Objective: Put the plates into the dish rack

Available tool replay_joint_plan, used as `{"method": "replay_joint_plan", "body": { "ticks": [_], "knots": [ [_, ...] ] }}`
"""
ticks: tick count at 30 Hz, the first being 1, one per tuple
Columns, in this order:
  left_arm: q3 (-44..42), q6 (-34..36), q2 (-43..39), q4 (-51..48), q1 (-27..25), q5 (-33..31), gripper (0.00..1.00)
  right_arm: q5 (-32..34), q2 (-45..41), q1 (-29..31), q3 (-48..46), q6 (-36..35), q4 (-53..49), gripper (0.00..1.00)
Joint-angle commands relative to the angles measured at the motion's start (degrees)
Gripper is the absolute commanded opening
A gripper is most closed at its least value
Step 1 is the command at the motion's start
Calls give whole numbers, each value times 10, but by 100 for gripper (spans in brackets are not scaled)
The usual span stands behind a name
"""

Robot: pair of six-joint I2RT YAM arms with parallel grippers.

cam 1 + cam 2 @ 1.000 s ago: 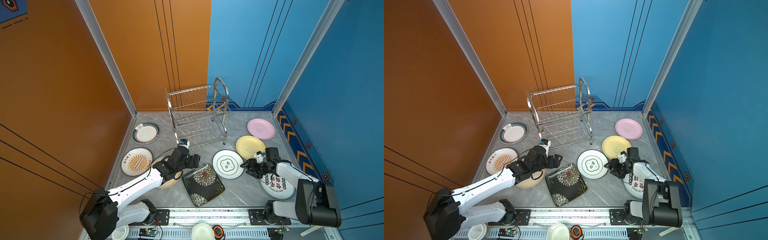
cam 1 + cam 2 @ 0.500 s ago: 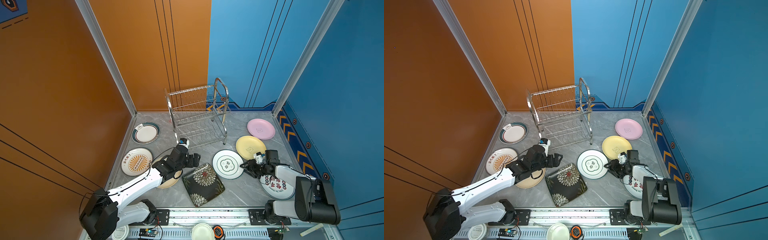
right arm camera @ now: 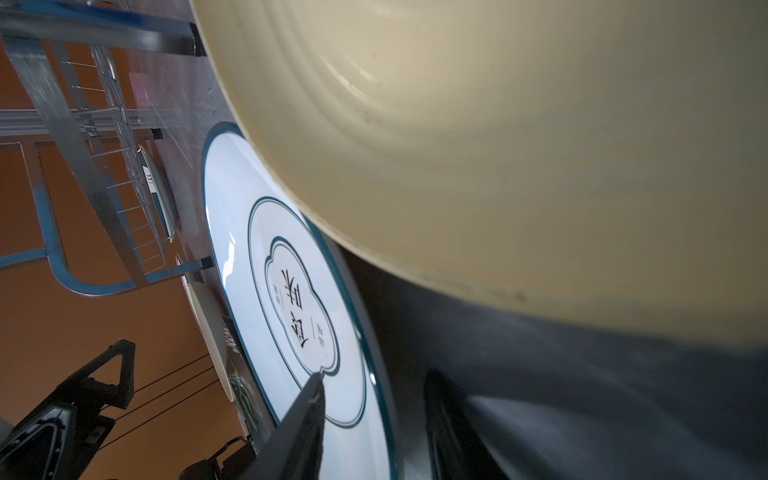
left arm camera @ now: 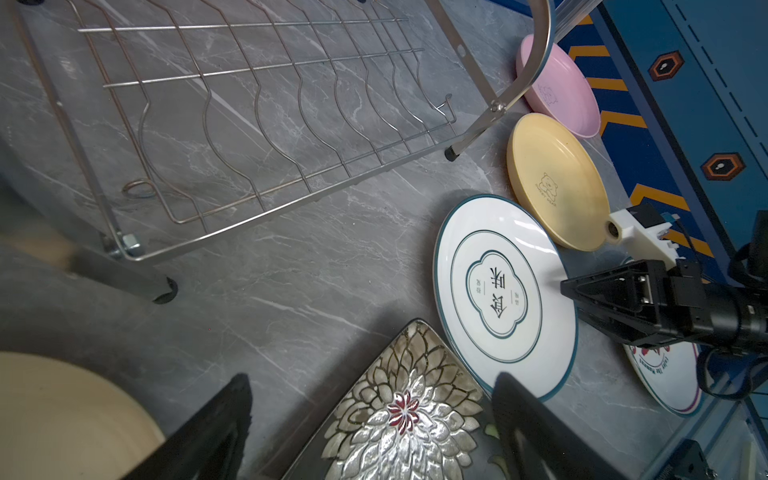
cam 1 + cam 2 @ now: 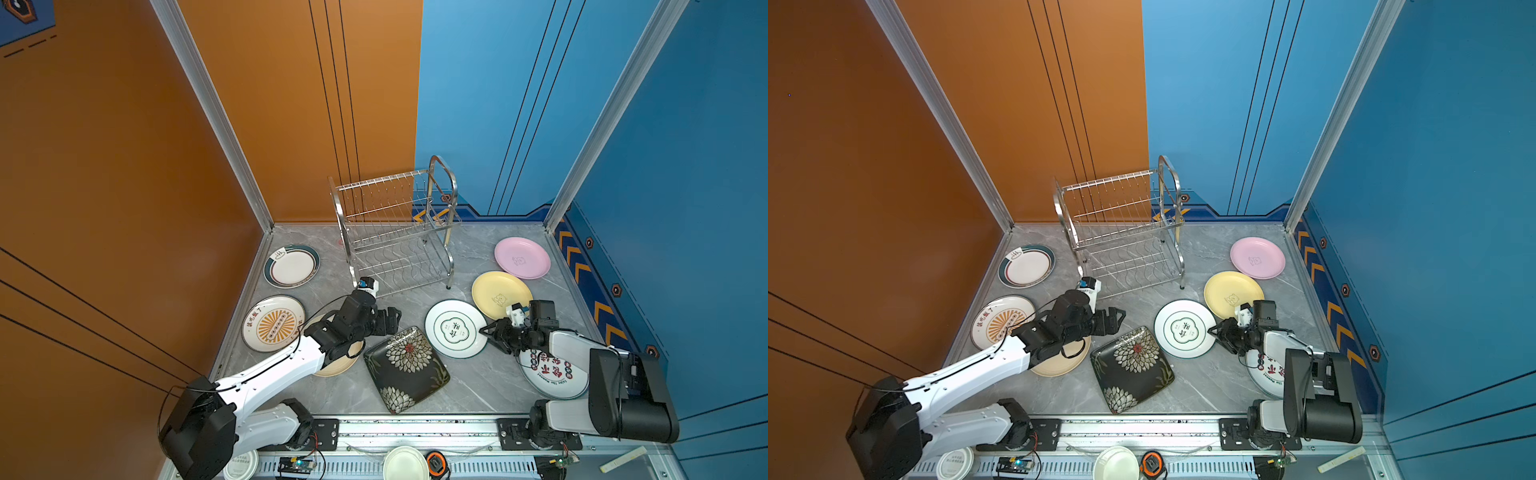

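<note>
The empty dish rack [image 5: 395, 232] stands at the back. My right gripper [image 5: 492, 336] [image 3: 374, 380] is closing, its fingers straddling the near-right rim of the green-rimmed white plate [image 5: 455, 328] [image 3: 257, 249], one over its face. The pale yellow plate [image 5: 500, 295] lies just beyond that plate's far edge, with the pink plate [image 5: 522, 257] behind. The red-lettered plate [image 5: 548, 374] lies under the right arm. My left gripper [image 5: 390, 324] [image 4: 372, 378] hangs open above a corner of the black floral plate [image 5: 405, 368] [image 4: 399, 415]. The cream plate [image 5: 336, 365], sunburst plate [image 5: 272, 323] and teal-rimmed plate [image 5: 292, 266] lie left.
The orange wall runs along the left, the blue wall along the right and back. On the front rail sit a plain white round dish [image 5: 405, 463], a white printed lid [image 5: 241, 465] and an orange tape measure [image 5: 434, 463].
My right gripper has slid a little left onto the green-rimmed plate's rim and its jaws have narrowed. The left gripper has not moved and stays wide.
</note>
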Motion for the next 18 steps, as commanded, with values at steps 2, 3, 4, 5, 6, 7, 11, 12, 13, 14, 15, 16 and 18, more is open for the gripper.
{"method": "replay_joint_plan", "body": {
  "ticks": [2,3,4,5,6,7,11,12,13,14,15,16,18],
  "knots": [
    [-8,-7,-10,7,4,10,92,23,15,7,-16,2,2,37],
    [-9,-7,-10,7,4,10,92,24,17,8,-16,2,2,37],
    [-9,-8,-10,7,4,10,92,24,18,10,-17,1,3,36],
    [-9,-8,-10,7,5,10,92,25,18,11,-17,1,4,35],
    [-10,-8,-10,7,4,11,92,27,19,14,-16,0,4,35],
    [-10,-8,-10,7,4,11,92,28,20,16,-15,0,4,34],
    [-10,-8,-10,7,5,12,92,35,25,22,-14,-4,3,32],
    [-11,-8,-10,7,5,12,92,34,25,22,-16,-5,4,31],
    [-11,-8,-10,7,6,12,92,35,24,22,-15,-5,4,29],
    [-11,-9,-10,7,6,12,92,35,24,22,-15,-5,4,27],
    [-11,-9,-10,7,5,12,92,36,23,22,-14,-5,3,24],
    [-11,-9,-10,7,5,12,92,38,24,23,-13,-5,2,21],
    [-10,-9,-10,7,6,13,92,39,23,23,-14,-5,1,15]
  ]
}}
